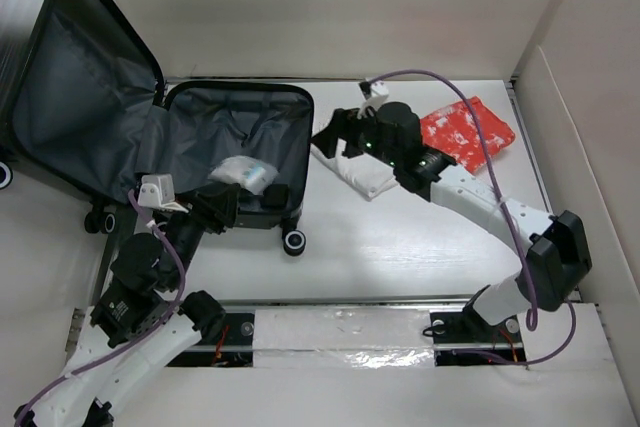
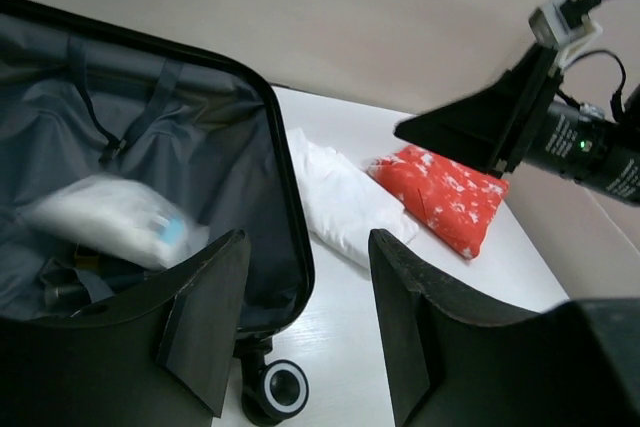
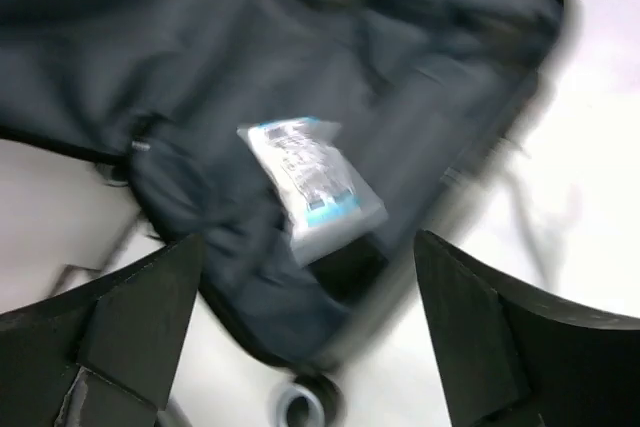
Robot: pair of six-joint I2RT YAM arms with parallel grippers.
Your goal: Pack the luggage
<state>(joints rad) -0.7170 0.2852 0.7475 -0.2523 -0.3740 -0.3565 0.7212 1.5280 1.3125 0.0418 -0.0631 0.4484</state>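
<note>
The luggage [image 1: 190, 117] lies open at the left, dark grey lining up, lid propped against the wall. A white plastic packet with blue print [image 1: 243, 173] lies inside; it shows in the left wrist view [image 2: 115, 219] and the right wrist view [image 3: 310, 187]. A small black item [image 1: 275, 194] sits beside it. My left gripper [image 1: 222, 205] is open and empty over the case's near edge, by a caster wheel [image 2: 283, 387]. My right gripper [image 1: 335, 135] is open and empty, above the white folded cloth [image 1: 362, 173], just right of the case.
A red patterned pouch [image 1: 467, 132] lies at the back right, also in the left wrist view [image 2: 445, 197], next to the white cloth [image 2: 340, 202]. White walls enclose the table on three sides. A metal rail [image 1: 340, 332] runs along the near edge.
</note>
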